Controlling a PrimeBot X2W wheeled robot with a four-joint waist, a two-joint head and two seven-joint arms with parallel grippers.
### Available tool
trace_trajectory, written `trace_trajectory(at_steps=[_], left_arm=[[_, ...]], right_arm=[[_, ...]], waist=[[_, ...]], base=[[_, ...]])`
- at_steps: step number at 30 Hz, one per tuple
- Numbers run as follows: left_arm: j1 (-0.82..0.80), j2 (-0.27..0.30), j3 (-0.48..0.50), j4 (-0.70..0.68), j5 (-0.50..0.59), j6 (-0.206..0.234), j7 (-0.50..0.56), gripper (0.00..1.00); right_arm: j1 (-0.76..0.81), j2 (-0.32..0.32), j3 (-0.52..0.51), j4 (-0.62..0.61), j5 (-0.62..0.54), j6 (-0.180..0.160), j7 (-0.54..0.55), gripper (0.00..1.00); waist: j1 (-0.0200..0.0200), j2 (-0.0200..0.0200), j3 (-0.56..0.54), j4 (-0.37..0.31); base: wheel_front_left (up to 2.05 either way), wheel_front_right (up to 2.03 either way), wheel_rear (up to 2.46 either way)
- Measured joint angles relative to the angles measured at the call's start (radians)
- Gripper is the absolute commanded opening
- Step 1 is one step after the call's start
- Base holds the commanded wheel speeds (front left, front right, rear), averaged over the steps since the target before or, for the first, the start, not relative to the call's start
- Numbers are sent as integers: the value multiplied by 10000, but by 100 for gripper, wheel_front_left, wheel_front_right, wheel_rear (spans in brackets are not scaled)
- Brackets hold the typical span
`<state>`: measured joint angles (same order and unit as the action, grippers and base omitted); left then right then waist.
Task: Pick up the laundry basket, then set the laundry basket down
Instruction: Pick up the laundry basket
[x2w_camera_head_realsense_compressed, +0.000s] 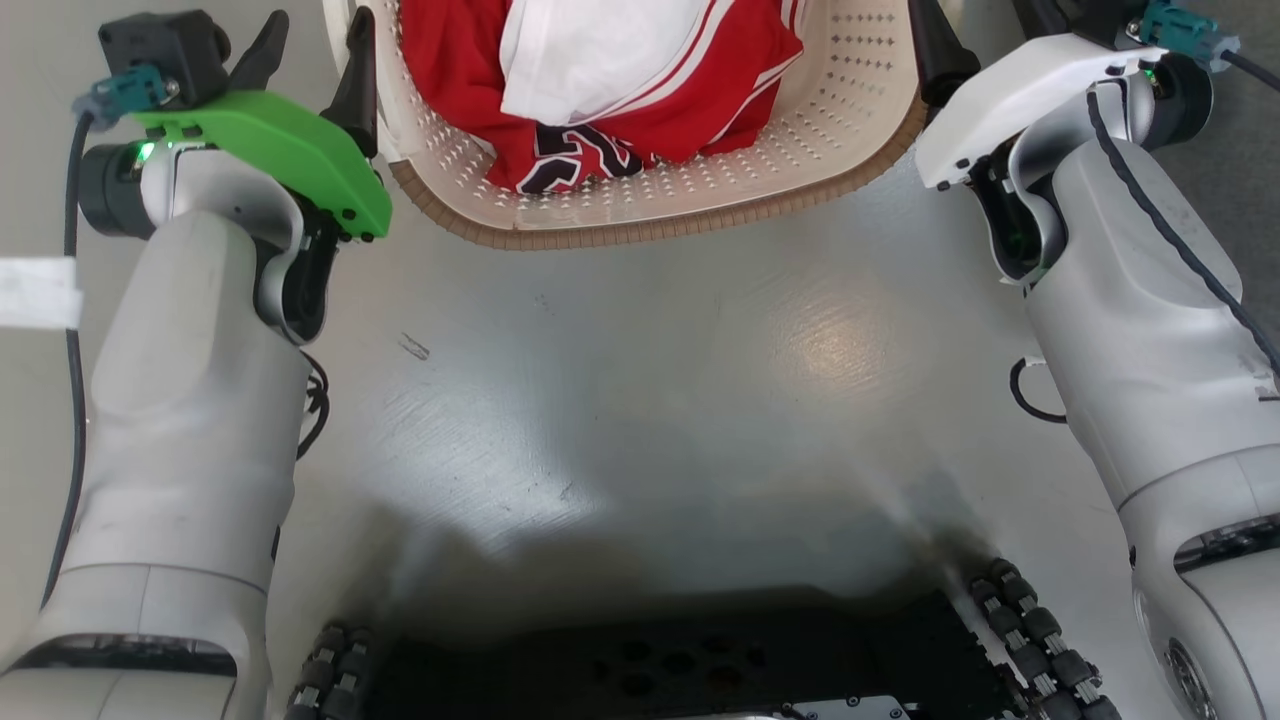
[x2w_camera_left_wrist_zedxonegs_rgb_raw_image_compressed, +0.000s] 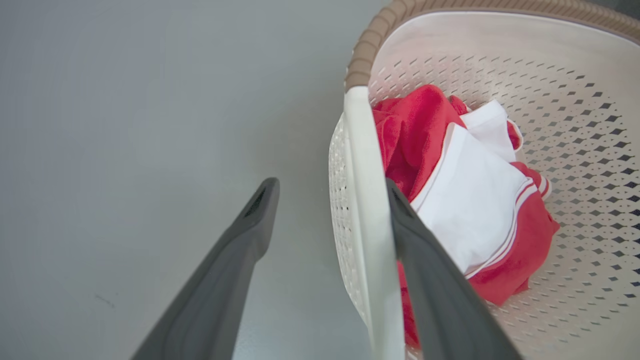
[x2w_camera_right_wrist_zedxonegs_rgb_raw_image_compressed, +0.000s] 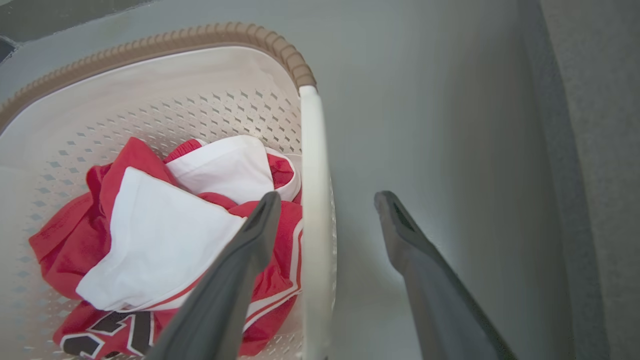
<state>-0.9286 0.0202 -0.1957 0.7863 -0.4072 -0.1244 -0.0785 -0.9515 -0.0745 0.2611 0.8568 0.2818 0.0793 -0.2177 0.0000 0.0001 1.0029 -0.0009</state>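
The laundry basket (x2w_camera_head_realsense_compressed: 640, 215), cream-white and perforated with a brown woven-look rim, sits at the top centre of the head view on the grey floor. It holds red and white clothes (x2w_camera_head_realsense_compressed: 610, 80). My left gripper (x2w_camera_left_wrist_zedxonegs_rgb_raw_image_compressed: 331, 186) is open and straddles the basket's white loop handle (x2w_camera_left_wrist_zedxonegs_rgb_raw_image_compressed: 367, 210), one finger inside the basket and one outside. My right gripper (x2w_camera_right_wrist_zedxonegs_rgb_raw_image_compressed: 328, 197) is open too, around the opposite handle (x2w_camera_right_wrist_zedxonegs_rgb_raw_image_compressed: 312, 200) in the same way. In the head view the left gripper (x2w_camera_head_realsense_compressed: 318, 25) stands at the basket's left side, and a right finger (x2w_camera_head_realsense_compressed: 940, 50) at its right side.
Grey floor (x2w_camera_head_realsense_compressed: 640, 400) stretches between the basket and my dark base (x2w_camera_head_realsense_compressed: 660, 660) with its roller wheels. A strip of white tape (x2w_camera_head_realsense_compressed: 35, 292) lies at the far left. A darker grey textured surface (x2w_camera_right_wrist_zedxonegs_rgb_raw_image_compressed: 600, 175) runs along the right of the right wrist view.
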Motion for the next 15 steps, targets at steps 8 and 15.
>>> trace_trajectory(at_steps=[8,15], left_arm=[[-553,-21,-173,487,-125,0,261,100],[-855,-38,-378,965,-203,-4,339,100]], right_arm=[[-542,42,151,533,184,36,-15,100],[-753,46,311,1055,295,82,-75,100]], waist=[[0,0,326,-31],[0,0,490,-68]], base=[[0,0,0],[0,0,0]])
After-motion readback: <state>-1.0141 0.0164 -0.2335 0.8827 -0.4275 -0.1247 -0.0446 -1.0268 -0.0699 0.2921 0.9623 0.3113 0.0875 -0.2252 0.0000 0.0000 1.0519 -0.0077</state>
